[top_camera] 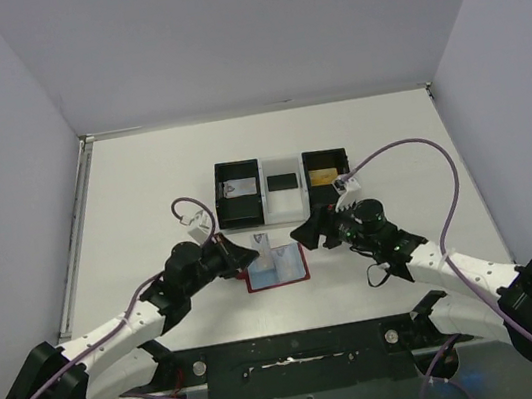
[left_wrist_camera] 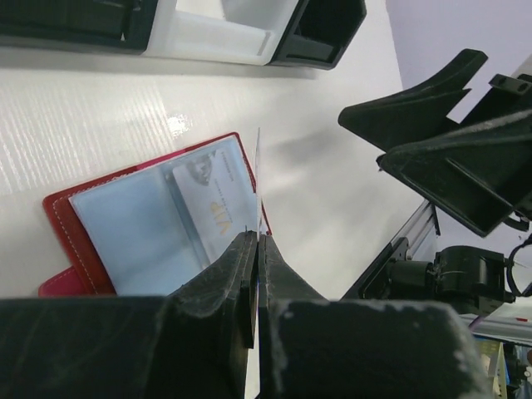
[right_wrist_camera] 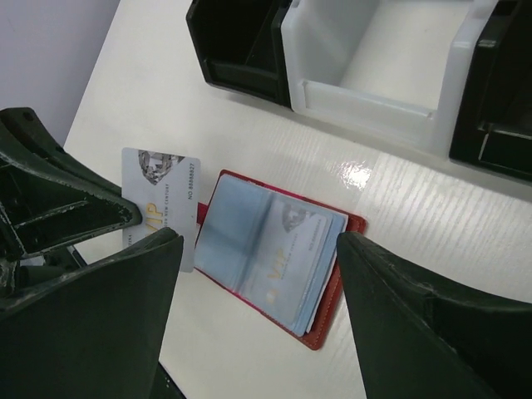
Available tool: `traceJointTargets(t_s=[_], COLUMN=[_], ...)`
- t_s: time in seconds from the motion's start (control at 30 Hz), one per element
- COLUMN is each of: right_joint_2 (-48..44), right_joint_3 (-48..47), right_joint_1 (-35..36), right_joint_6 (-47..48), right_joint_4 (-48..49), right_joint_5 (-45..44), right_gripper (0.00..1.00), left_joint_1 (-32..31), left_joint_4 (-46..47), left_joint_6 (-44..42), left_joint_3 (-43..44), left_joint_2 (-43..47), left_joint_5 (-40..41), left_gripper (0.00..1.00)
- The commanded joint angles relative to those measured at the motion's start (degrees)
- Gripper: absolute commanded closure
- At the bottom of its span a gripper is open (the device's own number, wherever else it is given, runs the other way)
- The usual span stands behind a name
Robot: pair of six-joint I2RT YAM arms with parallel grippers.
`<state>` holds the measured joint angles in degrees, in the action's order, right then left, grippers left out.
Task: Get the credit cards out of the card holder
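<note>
The red card holder lies open on the table, its blue-grey sleeves up. A pale VIP credit card sits inside a sleeve, also seen in the left wrist view. My left gripper is shut on another pale grey-white VIP credit card, holding it upright by its edge above the left side of the holder. In the left wrist view the gripper pinches that card, seen edge-on. My right gripper is open and empty, its jaws spread wide above the holder.
A three-compartment tray stands just behind the holder: the black left bin holds a pale card, the white middle bin a black card, the black right bin a gold card. Walls enclose the table.
</note>
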<state>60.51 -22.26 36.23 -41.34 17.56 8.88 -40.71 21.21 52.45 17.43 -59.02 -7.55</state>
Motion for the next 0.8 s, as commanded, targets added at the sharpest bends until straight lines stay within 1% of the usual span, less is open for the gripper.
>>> traceJointTargets(t_s=[0.0, 0.13, 0.2, 0.27, 0.37, 0.5, 0.63, 0.67, 0.7, 0.77], right_joint_2=[-0.66, -0.17, 0.23, 1.02, 2.24, 3.74, 6.81, 7.91, 9.21, 10.28], right_joint_3=[-0.92, -0.64, -0.65, -1.15, -1.42, -1.61, -1.55, -1.82, -2.33, -3.16], right_joint_1=[-3.52, -4.66, -4.89, -5.14, -5.84, -7.28, -8.33, -8.49, -8.54, -8.53], right_joint_6=[0.02, -1.11, -1.36, -1.44, -2.94, -4.56, -7.42, -8.18, -8.78, -9.38], right_joint_4=[7.11, 12.56, 14.23, 14.83, 16.03, 18.65, 24.86, 26.40, 26.93, 27.49], right_joint_5=[6.62, 12.06, 15.30, 18.21, 20.79, 23.85, 28.99, 30.36, 31.77, 32.50], right_gripper=[0.23, 0.23, 0.23, 0.23, 0.25, 0.30, 0.34, 0.36, 0.39, 0.40], left_joint_1=[0.57, 2.11, 3.66, 5.42, 7.08, 7.60, 7.92, 7.97, 7.96, 8.11], left_joint_4=[6.24, 9.22, 11.18, 14.44, 19.54, 22.63, 24.99, 25.36, 25.44, 25.92], left_joint_6=[-2.17, -0.76, 0.66, 2.81, 5.20, 5.75, 6.46, 6.40, 6.20, 6.94], left_joint_3=[1.44, 1.73, 1.54, 0.61, -1.20, -1.46, -1.16, -0.86, -0.48, -0.11], left_joint_2=[1.73, 1.58, 0.91, 0.38, -0.22, -1.06, -1.96, -2.26, -2.40, -2.60], left_joint_5=[-0.16, -2.75, -5.70, -9.01, -11.82, -14.61, -17.09, -17.69, -18.00, -17.90], left_gripper=[1.00, 1.00, 1.00, 1.00, 1.00, 1.00, 1.00, 1.00, 1.00, 1.00])
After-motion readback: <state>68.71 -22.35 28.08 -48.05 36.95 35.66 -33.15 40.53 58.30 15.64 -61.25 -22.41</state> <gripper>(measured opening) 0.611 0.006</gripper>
